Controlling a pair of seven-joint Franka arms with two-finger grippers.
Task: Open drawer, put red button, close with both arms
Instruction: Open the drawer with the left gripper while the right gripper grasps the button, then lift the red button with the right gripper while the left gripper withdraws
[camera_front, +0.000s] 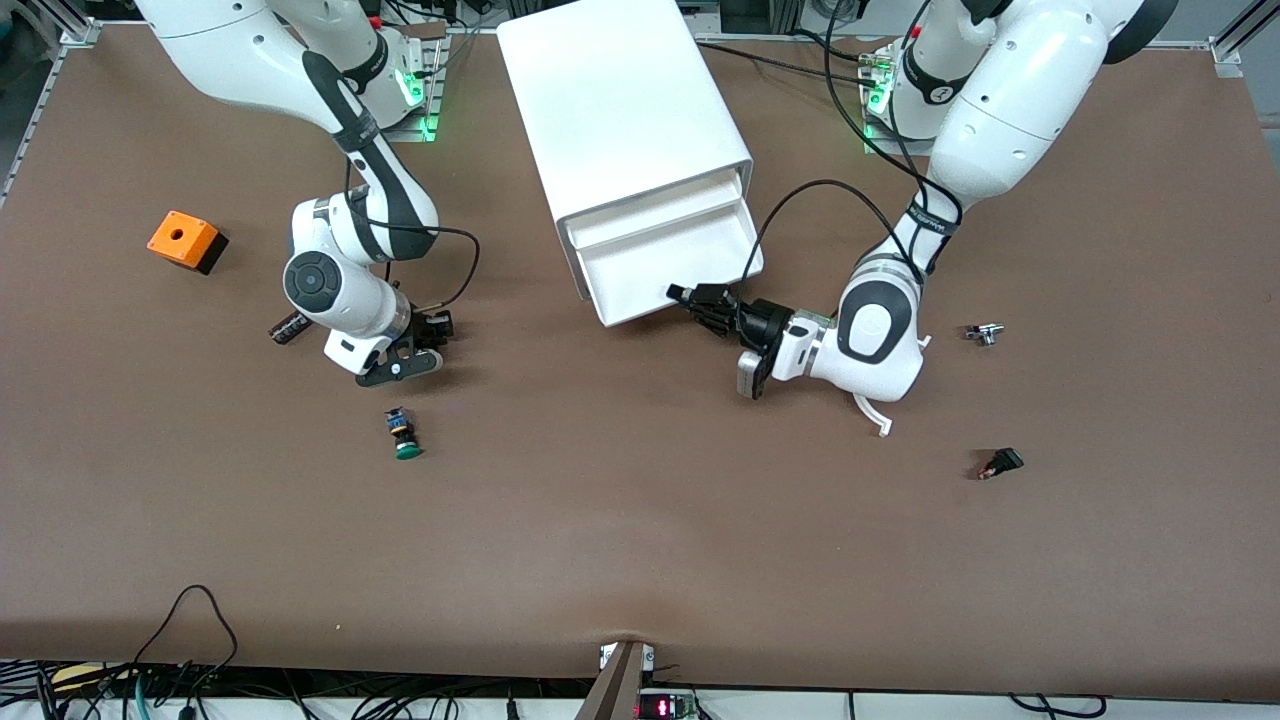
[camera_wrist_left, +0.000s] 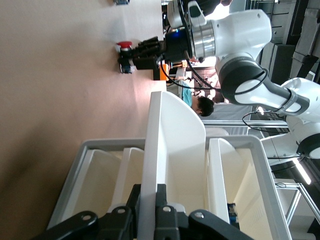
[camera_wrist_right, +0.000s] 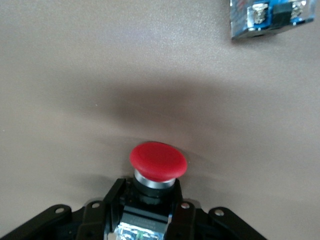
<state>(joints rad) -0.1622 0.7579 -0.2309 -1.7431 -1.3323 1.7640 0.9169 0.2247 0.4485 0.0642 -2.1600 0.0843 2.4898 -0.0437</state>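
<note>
Red is showing plainly in the right wrist view, where the red button (camera_wrist_right: 158, 162) is sitting between the right gripper (camera_front: 400, 368)'s fingers, which are clamping on its dark body just under the cap, low against the brown table (camera_front: 640, 540); gripping the body rather than the domed cap is probably giving the fingers flatter sides to bite on. In the front view that gripper is working at the right arm's end of the table, with the green-capped button (camera_front: 404, 436) lying a little nearer the camera and the orange box (camera_front: 184, 241) well apart. The left gripper (camera_front: 706, 303) is pinching the front lip of the drawer (camera_front: 668, 270), its fingers closing on the thin white wall, and the tray is being pulled out of the cabinet (camera_front: 620, 110). Pulling on it is likely getting the tray open before the button is brought across. The button is not yet in the drawer.
</note>
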